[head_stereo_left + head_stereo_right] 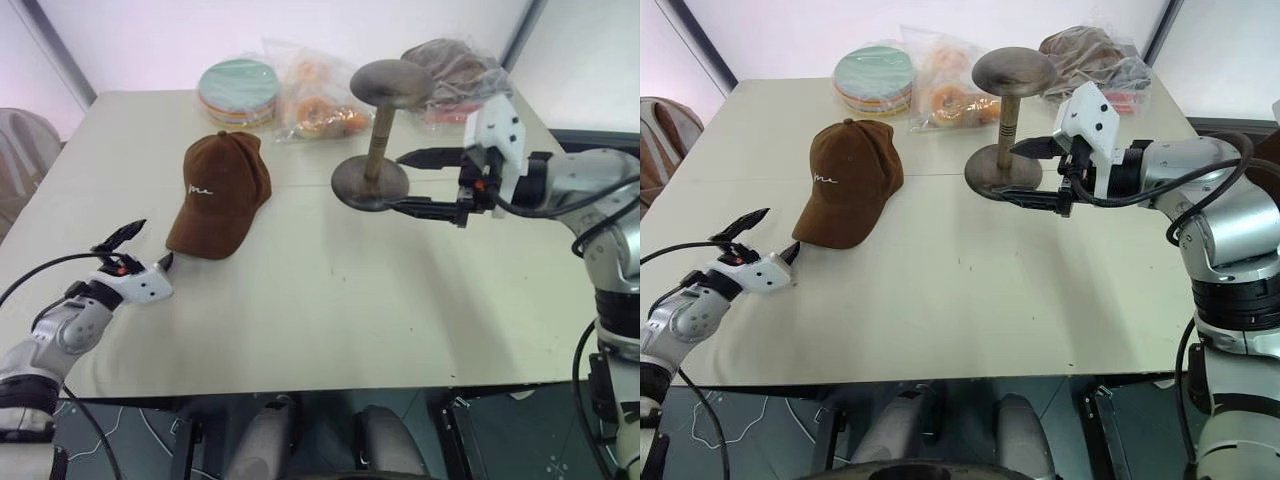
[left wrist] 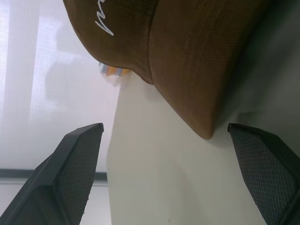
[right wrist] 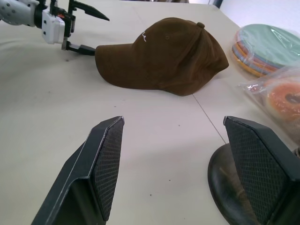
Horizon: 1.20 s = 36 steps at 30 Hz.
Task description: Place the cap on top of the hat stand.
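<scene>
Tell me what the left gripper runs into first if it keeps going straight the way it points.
Most likely the cap's brim: the open left gripper points at it from just short of its edge, one finger nearly at the brim tip.

I work in a test lab: plain white walls [image 1: 300, 25], bare cream table [image 1: 330, 300], bagged props [image 1: 320, 100], loose floor cables [image 1: 725, 425].

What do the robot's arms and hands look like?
Both arms are shiny silver-grey metal with rounded joints and black cables looping alongside. Each wrist ends in a white block with small red bits. The left hand and the right hand each have two black pointed fingers with bumpy gripping pads inside.
</scene>
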{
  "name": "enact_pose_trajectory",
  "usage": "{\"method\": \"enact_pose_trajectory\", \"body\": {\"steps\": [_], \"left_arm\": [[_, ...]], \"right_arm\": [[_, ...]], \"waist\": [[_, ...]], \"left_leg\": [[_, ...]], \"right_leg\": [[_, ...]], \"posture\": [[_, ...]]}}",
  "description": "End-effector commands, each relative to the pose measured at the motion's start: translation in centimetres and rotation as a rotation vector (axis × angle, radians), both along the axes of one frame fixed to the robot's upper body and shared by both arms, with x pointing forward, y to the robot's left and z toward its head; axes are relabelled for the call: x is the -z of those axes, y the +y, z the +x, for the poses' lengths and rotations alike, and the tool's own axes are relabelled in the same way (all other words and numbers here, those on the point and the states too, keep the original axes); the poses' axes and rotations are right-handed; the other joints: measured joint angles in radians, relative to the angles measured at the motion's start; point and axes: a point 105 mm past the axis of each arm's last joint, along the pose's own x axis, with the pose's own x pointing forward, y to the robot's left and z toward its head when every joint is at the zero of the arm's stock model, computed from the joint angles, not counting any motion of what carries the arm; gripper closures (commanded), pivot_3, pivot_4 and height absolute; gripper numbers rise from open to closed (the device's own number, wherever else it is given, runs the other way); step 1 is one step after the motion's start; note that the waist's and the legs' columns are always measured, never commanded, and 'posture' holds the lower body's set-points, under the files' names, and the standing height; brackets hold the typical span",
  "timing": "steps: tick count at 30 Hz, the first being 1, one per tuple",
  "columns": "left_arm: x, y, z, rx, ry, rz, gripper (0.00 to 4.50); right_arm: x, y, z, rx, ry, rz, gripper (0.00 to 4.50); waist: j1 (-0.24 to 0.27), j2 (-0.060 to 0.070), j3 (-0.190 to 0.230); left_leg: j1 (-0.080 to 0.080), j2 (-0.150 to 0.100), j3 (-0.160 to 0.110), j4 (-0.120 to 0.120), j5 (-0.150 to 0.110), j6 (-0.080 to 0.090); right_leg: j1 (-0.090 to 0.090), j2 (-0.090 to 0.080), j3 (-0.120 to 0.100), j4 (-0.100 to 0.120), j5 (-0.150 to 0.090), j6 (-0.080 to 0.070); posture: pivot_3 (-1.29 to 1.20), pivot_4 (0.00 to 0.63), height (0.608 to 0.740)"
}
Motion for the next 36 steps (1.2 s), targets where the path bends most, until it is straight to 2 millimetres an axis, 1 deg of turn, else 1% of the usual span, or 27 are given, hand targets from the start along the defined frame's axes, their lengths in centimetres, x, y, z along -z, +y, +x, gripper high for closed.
{"method": "enact_pose_trajectory", "body": {"steps": [1, 9, 19, 22, 23, 24, 27, 28, 29, 33, 36], "left_arm": [[0.4, 0.3, 0.6, -0.026, 0.004, -0.001, 0.0], [0.2, -0.2, 1.9, -0.026, -0.014, -0.018, 0.0], [0.4, -1.0, 2.5, -0.01, -0.012, -0.066, 0.0], [0.4, -1.1, 2.5, -0.003, -0.012, -0.071, 0.88], [0.4, -1.1, 2.5, -0.001, -0.012, -0.072, 1.29], [0.4, -1.1, 2.4, 0.001, -0.014, -0.074, 1.87], [0.4, -1.1, 2.4, 0.002, -0.018, -0.077, 3.45], [0.4, -1.1, 2.3, 0.002, -0.019, -0.079, 3.89], [0.4, -1.0, 2.3, 0.001, -0.02, -0.08, 4.43], [0.2, -0.9, 2.2, 0.001, -0.037, -0.083, 4.48], [-0.6, -0.7, 2.2, -0.006, -0.077, -0.095, 4.48]], "right_arm": [[-1.4, -0.2, -0.5, 0.0, -0.062, 0.007, 1.04], [-1.5, -0.2, -0.5, 0.005, -0.07, 0.006, 1.04], [-1.5, -0.1, -0.4, 0.009, -0.079, 0.004, 1.04], [-1.6, -0.1, -0.4, 0.01, -0.081, 0.003, 0.99], [-1.6, -0.1, -0.4, 0.011, -0.081, 0.004, 0.99], [-1.6, -0.1, -0.4, 0.01, -0.082, 0.004, 0.99], [-1.6, -0.1, -0.4, 0.01, -0.085, 0.005, 0.99], [-1.6, -0.1, -0.4, 0.01, -0.085, 0.005, 0.99], [-1.6, 0.0, -0.4, 0.01, -0.086, 0.005, 0.99], [-1.7, 0.0, -0.3, 0.009, -0.089, 0.005, 0.99], [-1.7, 0.0, -0.3, 0.008, -0.091, 0.006, 0.99]], "waist": [[-0.001, 0.0, 0.0], [0.0, 0.0, 0.0], [0.002, 0.0, -0.001], [0.0, 0.0, -0.001], [-0.001, 0.0, -0.001], [-0.001, 0.0, -0.001], [-0.001, 0.002, -0.002], [0.0, 0.003, -0.002], [0.001, 0.004, -0.003], [0.001, 0.004, -0.003], [0.001, 0.004, -0.003]], "left_leg": [[0.0, 0.0, 0.0, 0.0, 0.0, 0.0], [0.0, 0.0, 0.0, 0.0, 0.0, 0.0], [0.0, -0.001, 0.0, 0.001, 0.0, 0.0], [0.0, -0.001, 0.0, 0.001, 0.0, 0.0], [0.0, -0.001, 0.0, 0.001, 0.0, 0.0], [-0.001, -0.001, 0.0, 0.001, 0.0, 0.0], [-0.001, -0.001, 0.0, 0.001, 0.0, 0.0], [-0.001, -0.001, 0.0, 0.001, 0.0, 0.0], [-0.001, -0.001, 0.0, 0.001, 0.0, 0.0], [0.0, -0.001, 0.0, 0.002, 0.0, 0.0], [-0.001, -0.001, 0.0, 0.002, 0.0, 0.0]], "right_leg": [[0.0, 0.0, 0.0, 0.0, 0.0, 0.0], [0.001, 0.0, 0.0, 0.001, 0.0, 0.0], [0.001, 0.0, 0.0, 0.002, 0.0, 0.0], [0.001, 0.0, 0.0, 0.002, 0.0, 0.0], [0.001, 0.0, 0.0, 0.002, 0.0, 0.0], [0.0, 0.0, 0.0, 0.002, 0.0, 0.0], [0.0, 0.0, 0.0, 0.003, 0.0, 0.0], [0.0, 0.0, 0.0, 0.003, 0.0, 0.0], [0.0, 0.0, 0.0, 0.003, 0.0, 0.0], [0.001, 0.0, 0.0, 0.003, 0.0, 0.0], [0.0, 0.0, 0.0, 0.004, 0.0, 0.0]], "posture": [[0.0, 0.15, 0.74], [0.0, 0.15, 0.74], [0.0, 0.15, 0.74], [0.0, 0.15, 0.74], [0.0, 0.15, 0.74], [0.0, 0.15, 0.74], [0.0, 0.15, 0.74], [0.0, 0.15, 0.74], [0.0, 0.15, 0.74], [0.0, 0.15, 0.74], [0.0, 0.15, 0.74]]}}
